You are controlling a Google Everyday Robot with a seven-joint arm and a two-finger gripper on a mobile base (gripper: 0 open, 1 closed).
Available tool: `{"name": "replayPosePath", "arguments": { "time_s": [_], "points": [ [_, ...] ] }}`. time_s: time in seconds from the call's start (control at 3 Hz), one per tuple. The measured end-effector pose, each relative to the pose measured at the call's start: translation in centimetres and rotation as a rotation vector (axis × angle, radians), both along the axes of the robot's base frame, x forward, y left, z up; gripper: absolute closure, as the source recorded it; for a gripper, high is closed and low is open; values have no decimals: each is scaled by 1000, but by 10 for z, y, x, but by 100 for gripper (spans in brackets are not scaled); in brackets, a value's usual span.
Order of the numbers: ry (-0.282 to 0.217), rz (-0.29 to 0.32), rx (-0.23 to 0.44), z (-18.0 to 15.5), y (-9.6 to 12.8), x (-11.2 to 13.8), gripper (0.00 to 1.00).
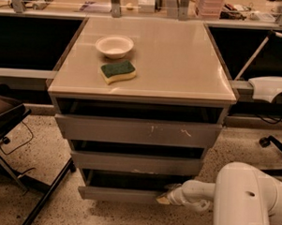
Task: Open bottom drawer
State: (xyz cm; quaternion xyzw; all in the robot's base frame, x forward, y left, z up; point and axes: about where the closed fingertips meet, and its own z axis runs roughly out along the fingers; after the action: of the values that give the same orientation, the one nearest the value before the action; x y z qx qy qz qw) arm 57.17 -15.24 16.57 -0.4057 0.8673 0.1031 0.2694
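Near speckled floor, seems to have bottom drawer (pixel 118 194) slightly out (dark gap behind front). Has gripper (pixel 164 198) at its right end, grip impossible to tell. Needs more pulling.

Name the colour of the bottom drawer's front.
Bottom drawer: grey, camera view; gripper at its right end.

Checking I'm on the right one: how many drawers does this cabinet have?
3: top drawer, middle drawer, bottom drawer nearest the floor, with the gripper at its right end.
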Motion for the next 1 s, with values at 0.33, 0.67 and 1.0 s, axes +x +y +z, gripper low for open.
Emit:
{"name": "replayPosePath", "arguments": {
  "time_s": [0.33,0.67,1.0],
  "points": [
    [5,3,-3,1,0,-6,89],
    [-14,17,-30,9,-2,-8,100],
    [-10,30,-65,5,-1,-41,100]
  ]
}}
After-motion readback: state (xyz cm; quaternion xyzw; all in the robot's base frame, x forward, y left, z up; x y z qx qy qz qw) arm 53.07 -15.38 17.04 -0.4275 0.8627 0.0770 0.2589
